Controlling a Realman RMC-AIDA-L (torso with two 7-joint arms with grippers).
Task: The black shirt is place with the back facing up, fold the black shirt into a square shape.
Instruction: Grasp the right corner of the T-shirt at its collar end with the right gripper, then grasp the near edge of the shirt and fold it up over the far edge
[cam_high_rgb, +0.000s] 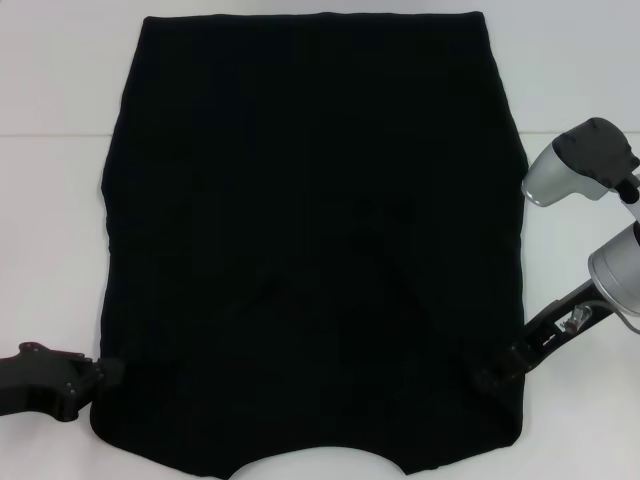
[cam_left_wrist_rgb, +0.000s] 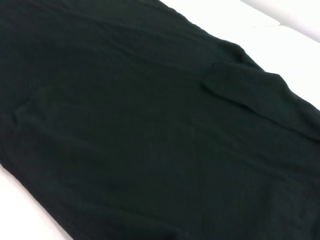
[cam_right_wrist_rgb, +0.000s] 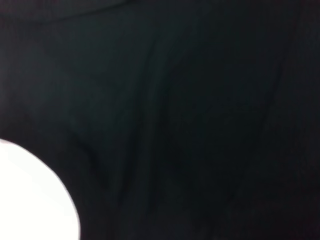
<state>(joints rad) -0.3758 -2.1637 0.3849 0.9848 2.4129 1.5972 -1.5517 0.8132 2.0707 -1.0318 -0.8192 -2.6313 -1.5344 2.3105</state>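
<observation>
The black shirt lies flat on the white table, plain side up, with its curved neckline at the near edge and its sides folded inward. My left gripper sits low at the shirt's near left corner, touching the cloth edge. At the near right corner, my right gripper rests on the cloth. In the left wrist view the black shirt fills most of the picture, with a folded-in flap on top of it. The right wrist view is very close to the black shirt.
The white table shows as bare strips left and right of the shirt. My right arm's silver joints stand beside the shirt's right edge. A curved patch of white table shows in the right wrist view.
</observation>
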